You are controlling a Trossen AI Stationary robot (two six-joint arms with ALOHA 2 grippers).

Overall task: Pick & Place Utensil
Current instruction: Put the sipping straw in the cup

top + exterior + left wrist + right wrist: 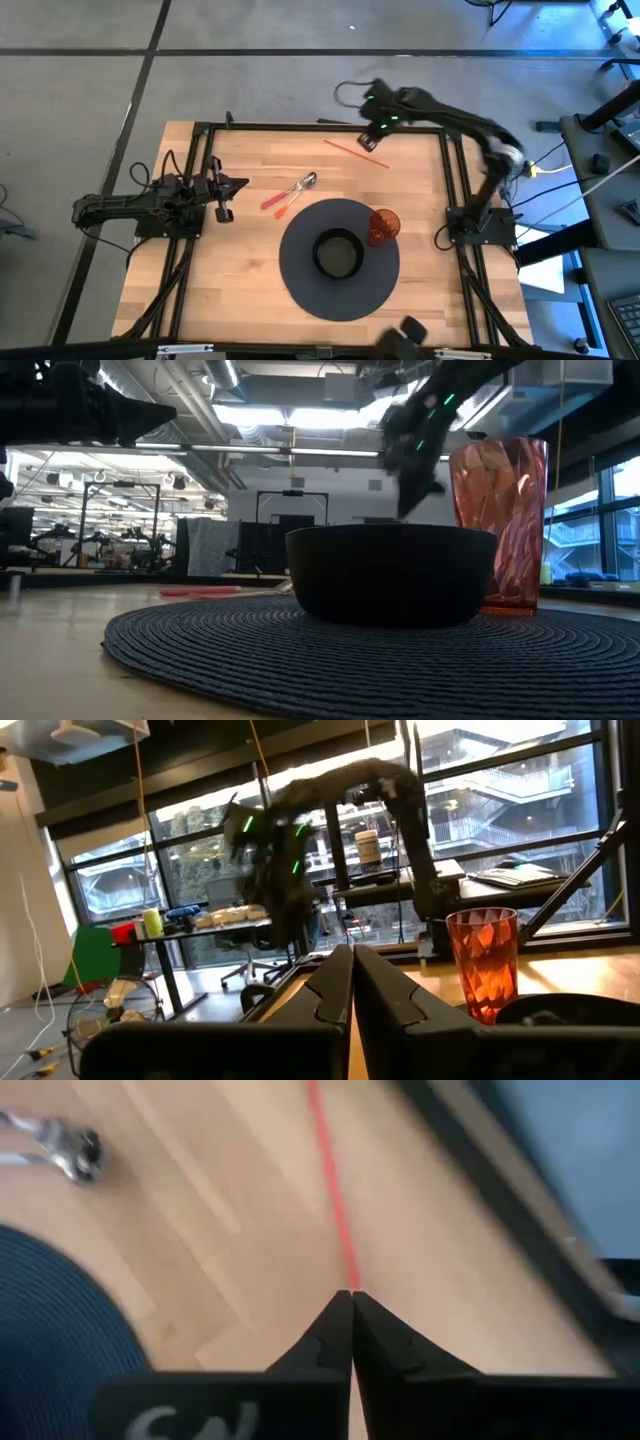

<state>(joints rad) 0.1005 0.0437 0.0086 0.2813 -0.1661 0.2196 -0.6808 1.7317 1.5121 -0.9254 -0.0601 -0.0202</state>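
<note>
Two utensils lie flat on the wooden table left of centre, silver heads (308, 180) toward the far side and red handles (273, 202) toward the near side; one head (70, 1143) shows in the right wrist view. My right gripper (368, 143) is shut and hangs, blurred, above the far right part of the table, over a thin red stick (335, 1190) that lies flat on the wood. My left gripper (240, 184) is shut and waits near the left edge, pointing toward the table's right; its shut fingertips (352, 955) hold nothing.
A dark round woven mat (300, 290) lies at the near centre and bears a black bowl (337, 252). An orange-red tumbler (384, 225) stands on the mat's right rim. A black frame (452, 170) runs along the table's edges. Bare wood lies between the utensils and the stick.
</note>
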